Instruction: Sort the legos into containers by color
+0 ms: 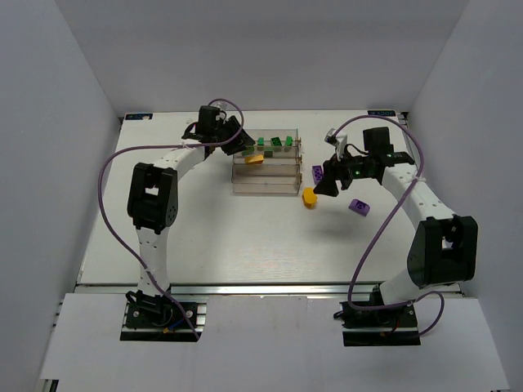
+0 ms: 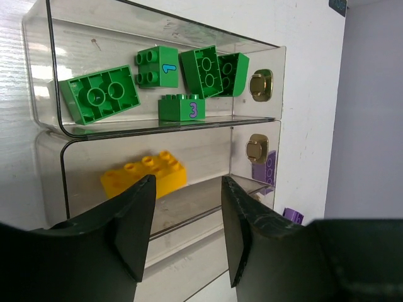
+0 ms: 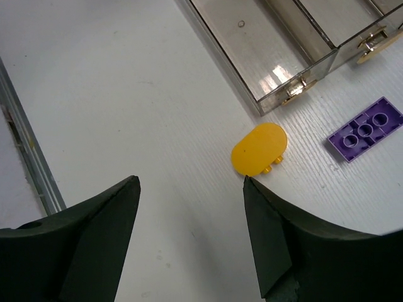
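Left gripper (image 2: 186,189) is open, jaws apart, nothing between them. I have it hanging over the bins (image 1: 263,186), which stand as one block of three on the tabletop (image 3: 126,94). Just past its fingertips one yellow brick (image 2: 145,173) lies studs up in the second bin from the far side. One fingertip partly hides it in the wrist view. Further ahead of the gripper, in the farthest bin, five green bricks (image 2: 181,108) sit bunched together. Two show printed numbers, one has a curved side, and three show their hollow undersides.

Right gripper (image 3: 191,185) is also spread wide and empty, over bare tabletop off the latch end of the bins. A rounded yellow brick (image 3: 259,148) lies on the tabletop just ahead of one fingertip, outside the gap between the jaws. Its smooth face is up and studs peek out at the edge nearest the gripper. It is near the corner of the closest bin but apart from it. I cannot tell if the fingertip touches it.

Further out on that same side a purple plate (image 3: 365,128) lies flat beside the bin ends, apparently underside up. In the top view a second purple brick (image 1: 358,206) sits on the tabletop behind the right gripper, close under its arm.
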Tool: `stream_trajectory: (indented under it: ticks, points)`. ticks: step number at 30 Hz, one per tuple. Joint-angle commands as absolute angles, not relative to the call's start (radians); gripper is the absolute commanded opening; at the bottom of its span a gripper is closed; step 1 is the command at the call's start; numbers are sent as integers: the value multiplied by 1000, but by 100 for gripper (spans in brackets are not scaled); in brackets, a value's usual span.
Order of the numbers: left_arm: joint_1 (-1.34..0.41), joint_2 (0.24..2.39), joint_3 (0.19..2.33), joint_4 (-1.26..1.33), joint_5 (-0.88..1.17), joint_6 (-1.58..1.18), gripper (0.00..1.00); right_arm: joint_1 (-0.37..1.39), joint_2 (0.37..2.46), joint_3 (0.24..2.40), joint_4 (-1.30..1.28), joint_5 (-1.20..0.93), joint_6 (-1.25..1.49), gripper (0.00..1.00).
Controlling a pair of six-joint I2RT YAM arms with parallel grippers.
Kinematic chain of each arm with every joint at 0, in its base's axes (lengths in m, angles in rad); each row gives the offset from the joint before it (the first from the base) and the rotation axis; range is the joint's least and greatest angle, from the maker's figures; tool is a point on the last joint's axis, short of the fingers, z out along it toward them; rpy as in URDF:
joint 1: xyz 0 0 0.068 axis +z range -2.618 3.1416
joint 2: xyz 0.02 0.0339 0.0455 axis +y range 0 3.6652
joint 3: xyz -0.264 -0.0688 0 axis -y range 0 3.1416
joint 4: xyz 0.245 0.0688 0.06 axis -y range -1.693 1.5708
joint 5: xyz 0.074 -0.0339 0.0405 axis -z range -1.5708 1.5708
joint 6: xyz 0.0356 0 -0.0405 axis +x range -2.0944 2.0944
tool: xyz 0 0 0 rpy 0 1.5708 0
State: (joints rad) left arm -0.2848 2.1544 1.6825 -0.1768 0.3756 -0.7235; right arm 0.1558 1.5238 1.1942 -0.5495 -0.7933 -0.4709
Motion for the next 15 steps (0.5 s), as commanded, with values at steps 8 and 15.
stream_trajectory:
  ticks: [8,15]
  points:
    - [-281,2053,1689,-163,376,-710,51,213,1606,1232,-542,-574,-433,73]
    - [-262,1754,1447,-163,289,-652,52,311,1627,1154,-425,-331,-322,87]
